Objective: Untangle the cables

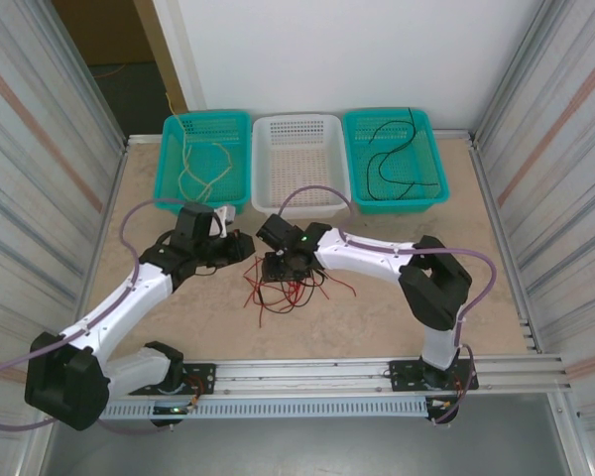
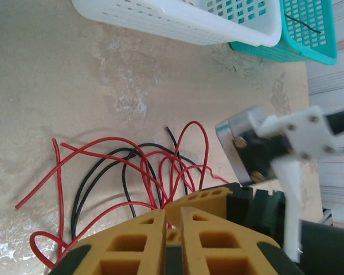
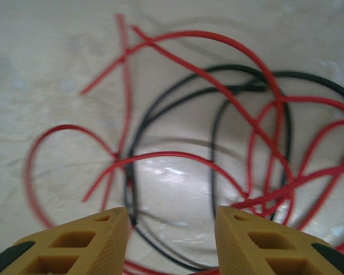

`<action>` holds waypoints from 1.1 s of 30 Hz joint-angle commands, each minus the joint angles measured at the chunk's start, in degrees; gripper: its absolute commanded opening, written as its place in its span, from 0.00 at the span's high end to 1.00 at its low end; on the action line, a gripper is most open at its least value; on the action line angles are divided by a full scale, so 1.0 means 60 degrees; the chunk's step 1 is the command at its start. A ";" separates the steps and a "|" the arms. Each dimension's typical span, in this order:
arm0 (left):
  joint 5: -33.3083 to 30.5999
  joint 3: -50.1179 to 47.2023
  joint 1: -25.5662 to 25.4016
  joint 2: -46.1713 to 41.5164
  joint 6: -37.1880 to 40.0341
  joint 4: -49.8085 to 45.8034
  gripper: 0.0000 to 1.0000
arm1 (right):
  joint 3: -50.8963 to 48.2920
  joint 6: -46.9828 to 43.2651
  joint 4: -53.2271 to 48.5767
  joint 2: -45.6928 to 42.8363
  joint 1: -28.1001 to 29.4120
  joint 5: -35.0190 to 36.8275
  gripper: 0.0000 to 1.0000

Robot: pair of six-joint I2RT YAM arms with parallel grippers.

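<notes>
Yellow fingertips (image 3: 92, 240) of the right gripper (image 3: 172, 229) sit closest in the right wrist view, jaws part open, hovering right over the cables (image 3: 218, 143). That's the tangle: red and black strands crossed over each other, lying flat on the surface (image 1: 397, 317) just in front of the white basket (image 1: 297, 120). The partial opening looks meant to straddle one strand before pinching; a black loop and a red one run between the tips, so picking a single wire is the tricky bit.

Left gripper (image 2: 172, 226) has its jaws nearly together, just a slit (red strands run up to the tips, can't tell if one is pinched). It sits at the left edge of the tangle, close to the right one, probably to hold the pile down while the other pulls.

Sorting seems under way: pale yellow cable (image 1: 193, 174) lies in the left teal basket (image 1: 206, 116), black cable (image 1: 397, 159) in the right teal basket (image 1: 392, 113). White basket looks empty, likely for red. Judged roughly midway; risk is dragging the whole knot along
</notes>
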 commanded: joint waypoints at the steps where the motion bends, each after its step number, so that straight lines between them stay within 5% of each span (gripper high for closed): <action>1: 0.0212 -0.0282 -0.0012 -0.0093 -0.0380 0.0403 0.73 | 0.0353 0.1001 -0.0936 0.0195 -0.0068 0.0522 0.55; 8: -0.0229 -0.1288 -0.0005 -0.0246 -0.1334 0.0458 0.45 | 0.0620 0.1260 -0.1177 0.0569 -0.0050 0.0550 0.49; 18: -0.0319 -0.2571 0.0024 -0.0207 -0.2830 0.1511 0.42 | 0.1669 0.1035 -0.1389 0.1769 -0.0410 0.0427 0.72; 21: -0.0100 -0.2848 0.0106 0.0279 -0.3141 0.2264 0.51 | 0.1669 0.1033 -0.1516 0.1756 -0.0410 0.0595 0.76; 26: 0.0324 -0.2771 0.0166 0.1386 -0.3352 0.3184 0.81 | 0.1571 0.0838 -0.1642 0.1407 -0.0411 0.0865 1.00; 29: 0.0133 -0.2710 0.0186 0.1473 -0.3410 0.3028 1.00 | 0.1410 0.0572 -0.1693 0.0634 -0.0301 0.1222 1.00; 33: -0.0523 -0.2542 0.0186 0.1067 -0.3057 0.1903 1.00 | 0.0612 0.0076 -0.1033 -0.1197 -0.0147 0.1304 1.00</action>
